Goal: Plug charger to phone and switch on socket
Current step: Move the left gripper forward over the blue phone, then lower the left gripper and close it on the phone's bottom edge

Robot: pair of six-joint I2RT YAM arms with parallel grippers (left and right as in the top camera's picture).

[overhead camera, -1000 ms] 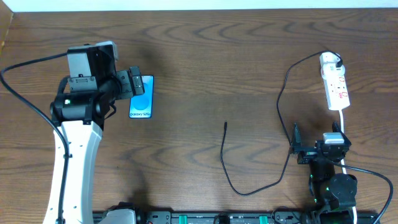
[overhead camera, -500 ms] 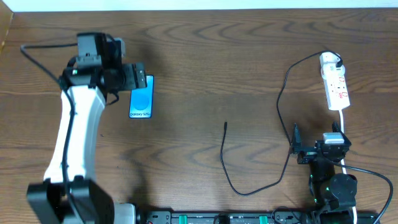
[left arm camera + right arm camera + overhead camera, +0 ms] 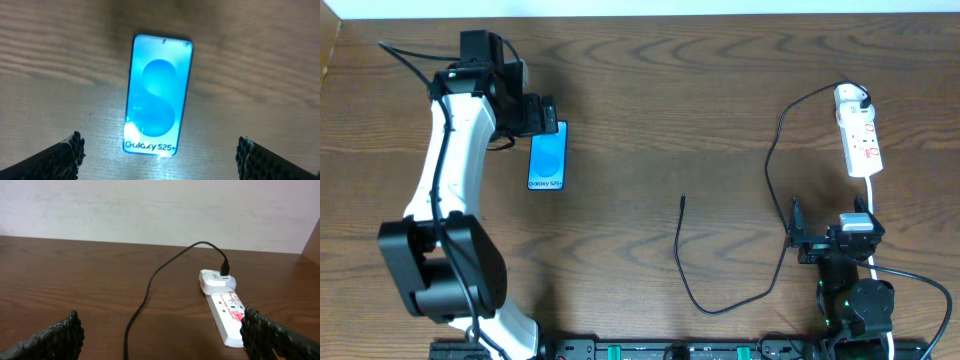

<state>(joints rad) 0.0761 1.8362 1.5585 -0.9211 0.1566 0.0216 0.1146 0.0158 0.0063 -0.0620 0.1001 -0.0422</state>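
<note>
Left gripper point(image 3: 160, 152) hangs wide open and empty over the phone point(image 3: 159, 90); right gripper point(image 3: 162, 335), equally spread and empty, faces the socket point(image 3: 227, 311).

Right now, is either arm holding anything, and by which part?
Nothing is held. The left gripper hovers open above the phone, and the right gripper is open and empty too.
</note>
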